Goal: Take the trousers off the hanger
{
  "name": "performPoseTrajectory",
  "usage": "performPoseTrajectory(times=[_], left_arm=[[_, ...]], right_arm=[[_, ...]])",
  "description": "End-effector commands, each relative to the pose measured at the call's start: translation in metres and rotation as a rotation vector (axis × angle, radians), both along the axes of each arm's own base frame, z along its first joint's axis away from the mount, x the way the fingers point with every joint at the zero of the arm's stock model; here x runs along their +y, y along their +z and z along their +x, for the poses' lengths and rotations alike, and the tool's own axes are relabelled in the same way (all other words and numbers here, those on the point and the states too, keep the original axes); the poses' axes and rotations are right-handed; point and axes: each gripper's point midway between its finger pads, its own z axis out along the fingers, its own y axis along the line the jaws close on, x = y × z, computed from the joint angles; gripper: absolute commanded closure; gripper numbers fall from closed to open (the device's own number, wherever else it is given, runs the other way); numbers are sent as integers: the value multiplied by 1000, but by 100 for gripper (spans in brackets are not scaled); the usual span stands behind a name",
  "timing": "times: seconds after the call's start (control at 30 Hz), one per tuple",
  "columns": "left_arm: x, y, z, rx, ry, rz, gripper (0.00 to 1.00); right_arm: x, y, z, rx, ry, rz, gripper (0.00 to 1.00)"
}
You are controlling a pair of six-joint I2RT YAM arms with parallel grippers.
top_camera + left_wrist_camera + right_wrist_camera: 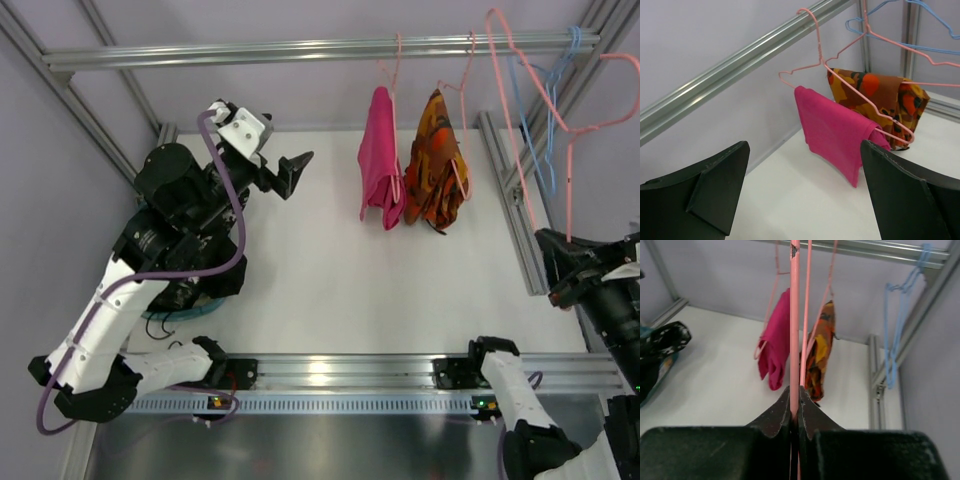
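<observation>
My right gripper point(794, 395), at the right edge of the top view, has its jaws pressed together on the hanger point(794, 315). The hanger is a thin pale-pink wire that rises from the fingers toward the upper right, its bends near the light-blue hangers point(545, 100). My left gripper point(805, 190), in the upper left, stands wide apart and touches nothing. A magenta garment point(381, 160) and an orange patterned garment point(436, 160) hang side by side from the rail point(320, 48).
</observation>
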Motion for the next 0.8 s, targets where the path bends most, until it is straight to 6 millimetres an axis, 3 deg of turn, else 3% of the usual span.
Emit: performPoseTrajectory(times=[0.0, 0.17, 0.3, 0.37, 0.5, 0.77], left_arm=[[-10, 6, -10, 27, -77, -81, 2], [-14, -6, -14, 60, -103, -82, 2], [-10, -12, -15, 60, -91, -73, 2], [-10, -13, -15, 59, -91, -72, 2], [-9, -18, -16, 77, -91, -77, 2], [-9, -33, -20, 134, -94, -86, 2]], right_arm=[[-40, -8, 16, 62, -241, -30, 100], [-60, -29, 34, 186, -325, -60, 100], [-65, -79, 53, 378, -315, -65, 100], [-62, -90, 61, 435, -284, -57, 100], [-69, -96, 87, 494, -285, -62, 100], [-90, -88, 166, 550, -290, -97, 100]])
